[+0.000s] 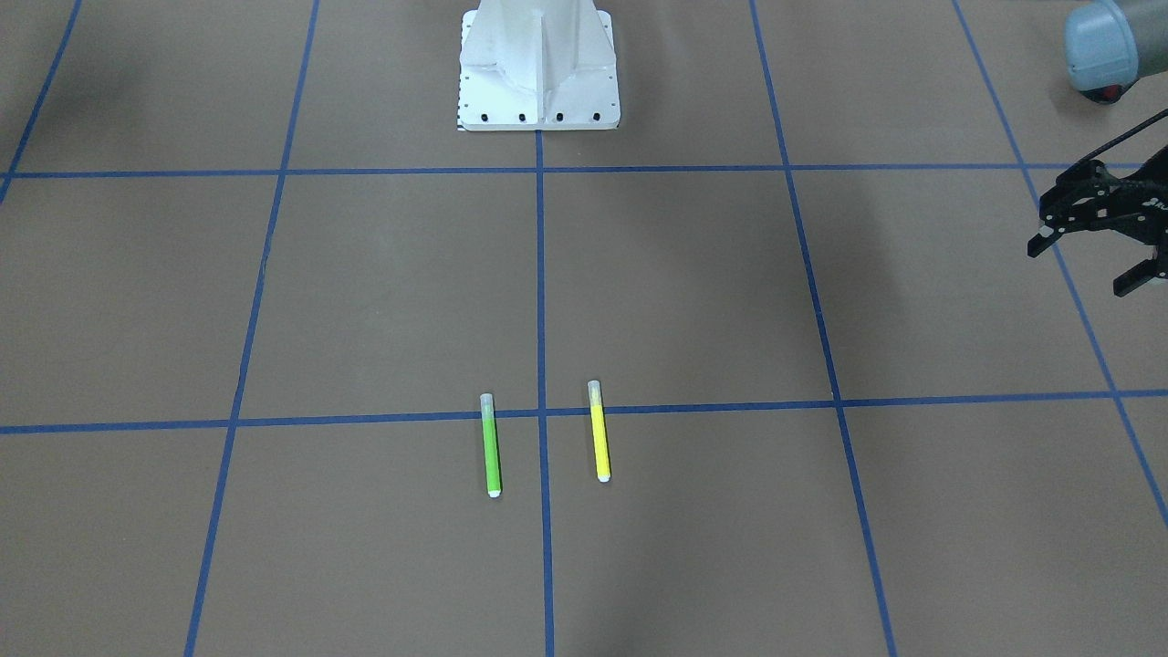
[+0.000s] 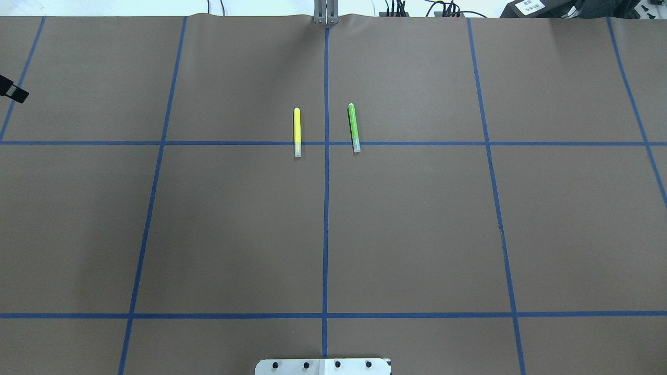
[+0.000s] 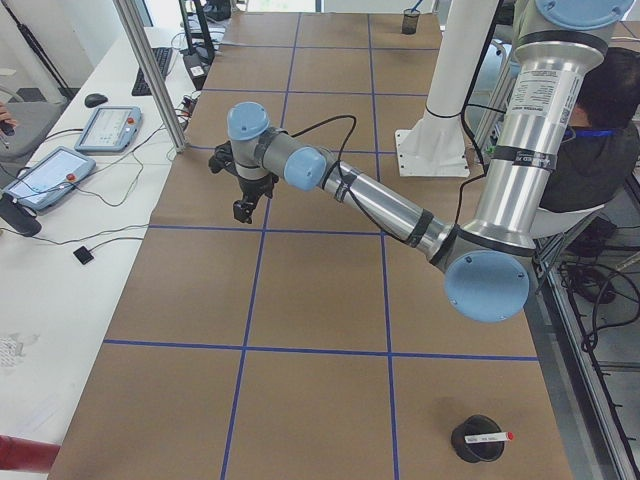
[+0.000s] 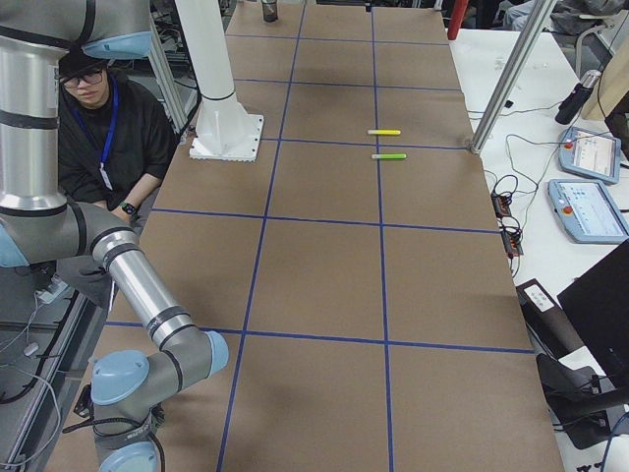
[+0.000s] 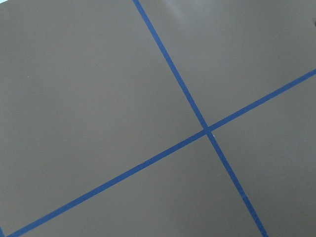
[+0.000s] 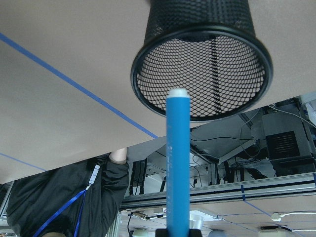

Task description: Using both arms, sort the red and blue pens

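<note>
The blue pen (image 6: 177, 163) stands upright in my right gripper (image 6: 177, 231), which is shut on its upper end. Its white tip points into the mouth of a black mesh cup (image 6: 202, 64). The red pen (image 3: 492, 437), white-barrelled with a red end, lies in another black mesh cup (image 3: 478, 440) near the table's end on my left. My left gripper (image 1: 1086, 260) hangs open and empty above the table, far from both cups. Its wrist view shows only brown table and blue tape.
A green marker (image 1: 491, 444) and a yellow marker (image 1: 599, 431) lie side by side across a tape line mid-table. The white pedestal (image 1: 538, 64) stands at the robot's side. A seated person (image 4: 108, 128) is behind the robot. Tablets and cables lie beyond the far edge.
</note>
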You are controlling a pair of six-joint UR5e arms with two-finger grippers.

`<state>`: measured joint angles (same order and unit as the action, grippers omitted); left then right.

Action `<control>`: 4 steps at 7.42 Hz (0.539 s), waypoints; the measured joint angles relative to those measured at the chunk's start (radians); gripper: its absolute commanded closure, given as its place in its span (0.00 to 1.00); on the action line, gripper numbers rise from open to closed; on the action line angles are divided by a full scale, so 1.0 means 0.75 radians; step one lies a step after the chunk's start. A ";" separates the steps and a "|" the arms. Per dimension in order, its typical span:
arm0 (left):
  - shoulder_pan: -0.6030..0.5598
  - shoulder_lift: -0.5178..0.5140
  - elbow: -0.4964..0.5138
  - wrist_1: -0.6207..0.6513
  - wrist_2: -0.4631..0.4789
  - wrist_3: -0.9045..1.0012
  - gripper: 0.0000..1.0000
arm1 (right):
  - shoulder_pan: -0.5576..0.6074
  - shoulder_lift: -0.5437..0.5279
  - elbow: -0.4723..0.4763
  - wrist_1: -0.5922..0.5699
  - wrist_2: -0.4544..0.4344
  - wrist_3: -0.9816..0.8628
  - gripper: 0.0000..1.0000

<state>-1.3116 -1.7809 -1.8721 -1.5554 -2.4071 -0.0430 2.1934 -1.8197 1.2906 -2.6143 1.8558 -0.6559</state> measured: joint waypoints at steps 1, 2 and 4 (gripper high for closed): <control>-0.001 0.003 -0.010 0.000 -0.001 0.000 0.00 | 0.000 0.007 -0.024 0.021 0.002 0.008 1.00; -0.001 0.006 -0.022 0.000 -0.001 0.000 0.00 | 0.000 0.011 -0.051 0.053 0.003 0.017 1.00; -0.002 0.026 -0.050 0.002 -0.001 0.000 0.00 | 0.000 0.014 -0.091 0.099 0.006 0.031 1.00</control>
<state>-1.3128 -1.7613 -1.9096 -1.5541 -2.4081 -0.0430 2.1935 -1.8091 1.2222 -2.5399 1.8604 -0.6323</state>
